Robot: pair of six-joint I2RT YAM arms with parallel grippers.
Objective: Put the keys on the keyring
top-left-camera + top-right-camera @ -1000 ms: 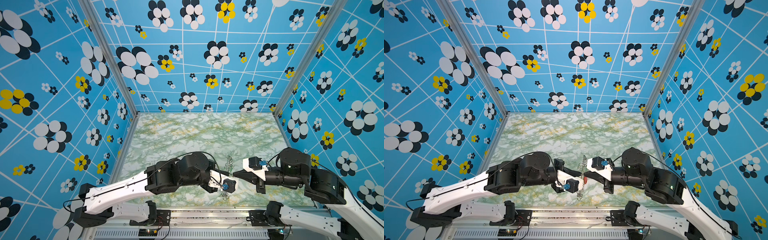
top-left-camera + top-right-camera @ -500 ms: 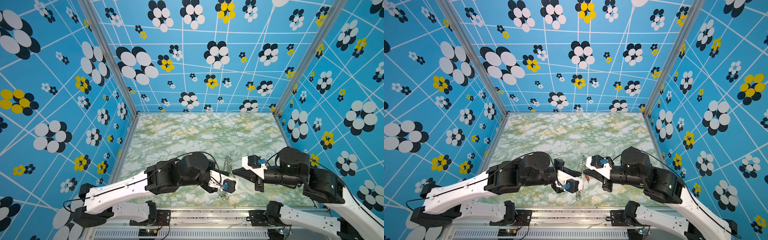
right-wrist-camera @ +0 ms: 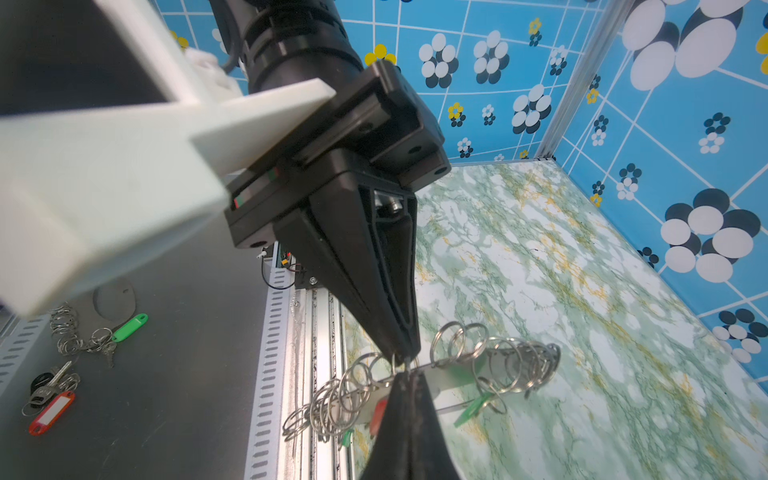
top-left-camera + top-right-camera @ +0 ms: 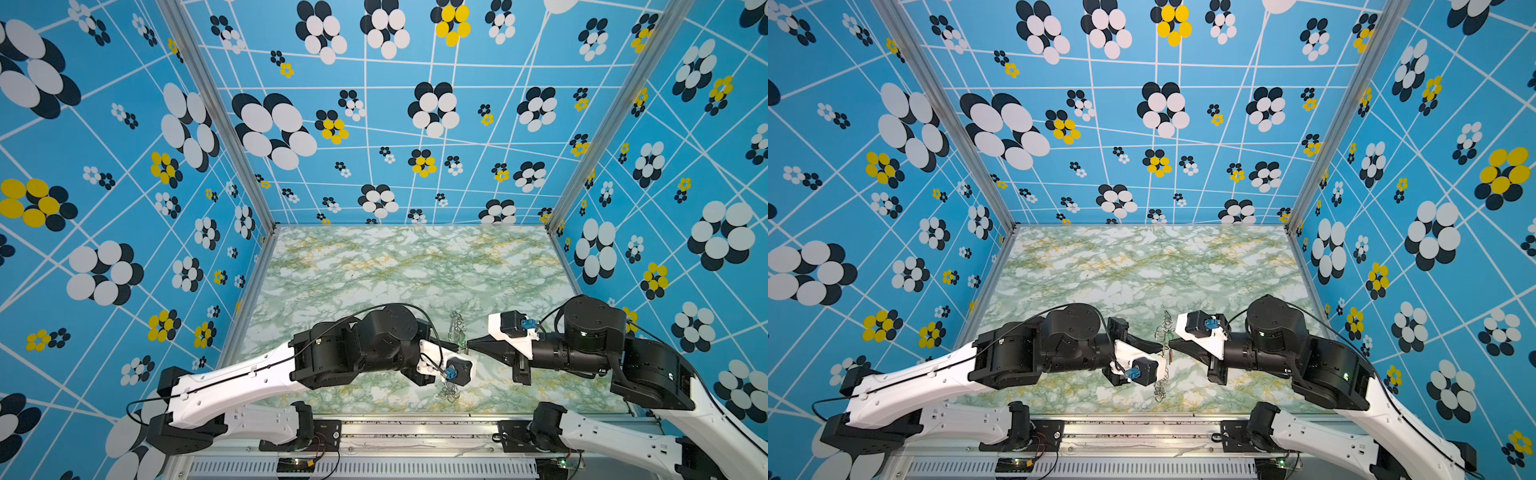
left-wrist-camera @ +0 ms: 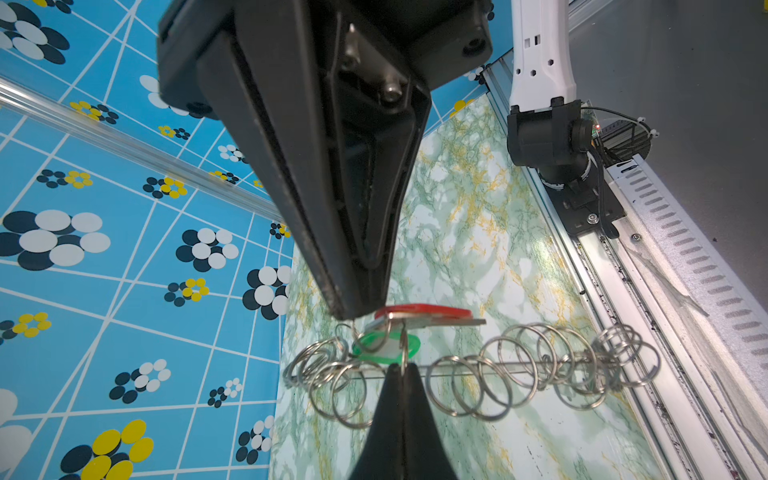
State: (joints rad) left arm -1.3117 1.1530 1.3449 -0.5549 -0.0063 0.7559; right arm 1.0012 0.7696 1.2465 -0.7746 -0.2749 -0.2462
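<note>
hardly anything has moved: left gripper (image 5: 401,370) pinches a ring of the keyring (image 3: 451,381), right gripper (image 5: 353,316) pressed together beside the keys (image 5: 424,312).

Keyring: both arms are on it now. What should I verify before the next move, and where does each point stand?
1. Left gripper shut on the keyring at its ring row: ok.
2. Right gripper shut: ok.
3. What the right gripper pinches: cannot tell.
4. Red-tagged key at the ring row, between the two gripper tips: ok.
5. Red-tagged key threaded onto a ring: cannot tell.
6. Green tag beside the red one, threaded onto a ring: cannot tell.
</note>
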